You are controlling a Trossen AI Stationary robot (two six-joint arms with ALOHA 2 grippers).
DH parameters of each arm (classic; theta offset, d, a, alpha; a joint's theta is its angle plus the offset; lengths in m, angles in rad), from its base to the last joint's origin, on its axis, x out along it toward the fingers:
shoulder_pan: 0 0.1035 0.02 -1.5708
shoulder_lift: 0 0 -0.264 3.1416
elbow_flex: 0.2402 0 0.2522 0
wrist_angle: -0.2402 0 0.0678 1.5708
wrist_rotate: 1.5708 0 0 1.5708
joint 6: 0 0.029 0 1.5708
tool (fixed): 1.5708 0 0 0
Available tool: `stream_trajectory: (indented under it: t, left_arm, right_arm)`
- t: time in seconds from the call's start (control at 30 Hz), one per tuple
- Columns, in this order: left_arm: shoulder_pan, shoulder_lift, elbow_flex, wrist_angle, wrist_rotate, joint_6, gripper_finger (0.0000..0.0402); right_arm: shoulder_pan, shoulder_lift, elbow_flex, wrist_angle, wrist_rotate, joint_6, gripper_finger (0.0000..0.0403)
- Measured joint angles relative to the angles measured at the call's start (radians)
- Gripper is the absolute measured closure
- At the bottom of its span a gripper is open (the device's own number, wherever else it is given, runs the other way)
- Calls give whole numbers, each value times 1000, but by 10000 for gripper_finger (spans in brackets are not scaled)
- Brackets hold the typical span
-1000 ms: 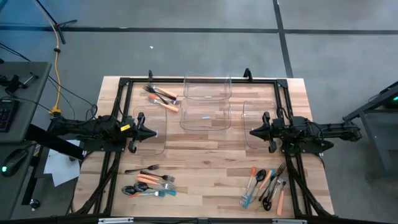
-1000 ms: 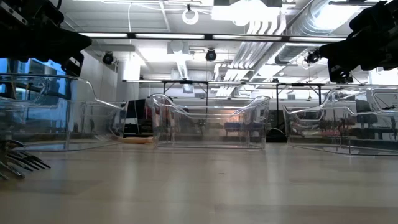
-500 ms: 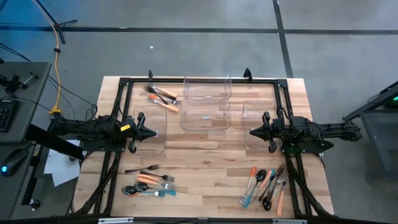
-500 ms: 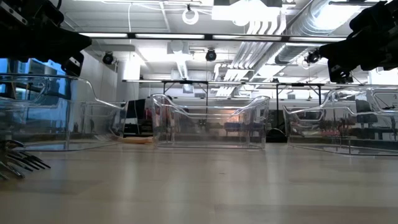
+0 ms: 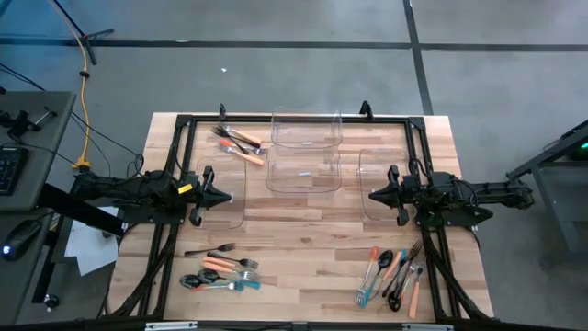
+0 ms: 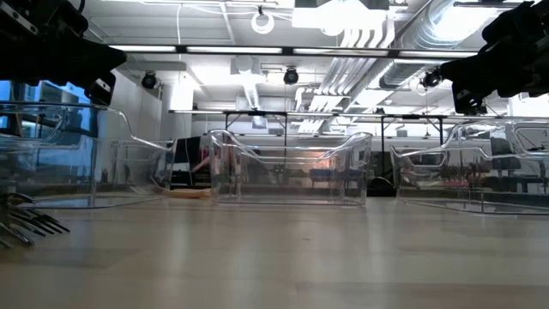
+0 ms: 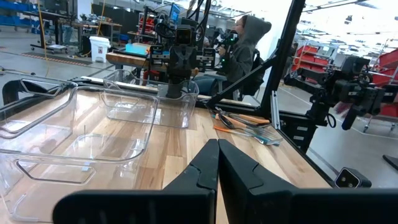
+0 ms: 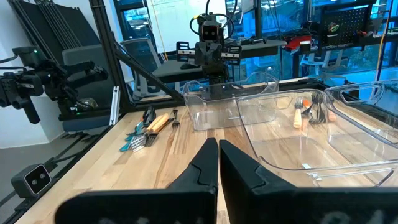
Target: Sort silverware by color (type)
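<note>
**Grippers idle, silverware unsorted in three piles**

Grippers were both pressed together and holding nothing when I looked. Left gripper (image 5: 223, 196) sat over the left side of the table (image 5: 303, 239), fingertips pointing toward the centre, above the edge of the left clear bin (image 5: 230, 198). In its wrist view the two fingers (image 7: 208, 165) met with no gap. Right gripper (image 5: 374, 194) mirrored it on the right side, tips pointing inward over the right clear bin (image 5: 381, 193); its fingers (image 8: 208, 163) were also touching each other.

Between the two arms I saw two more clear bins, one at the middle (image 5: 303, 173) and one behind it at the far edge (image 5: 306, 129). All four looked to hold no cutlery from above.

Silverware was in three loose piles on the wood, all well apart from both grippers:
- far-left pile (image 5: 237, 142), beside the far bin: orange handles plus dark pieces
- near-left pile (image 5: 220, 271): orange, teal-blue and black handles, one black fork lying slightly apart from the rest
- near-right pile (image 5: 393, 275): orange, teal-blue and black handles, fanned out

Low view only caught fork tines (image 6: 34, 223) at the left edge and the bins across the table. A person in a hooded top (image 7: 245, 46) sat beyond the table in the left wrist view.
</note>
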Motion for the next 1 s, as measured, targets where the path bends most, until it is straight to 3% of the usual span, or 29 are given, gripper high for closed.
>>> stream_trajectory:
  t: [0.2,0.4,0.53,0.8,1.0]
  left_arm:
    - [0,0,0,0,0,0,401]
    - [0,0,0,0,0,0,401]
    - [0,0,0,0,0,0,401]
    - [0,0,0,0,0,0,401]
    - [0,0,0,0,0,0,401]
  right_arm:
    - [0,1,0,35,15,-8,402]
    - [0,0,0,408,36,294,402]
    - [0,-1,0,593,37,314,402]
    - [0,22,19,603,48,389,402]
    - [0,214,191,543,51,274,402]
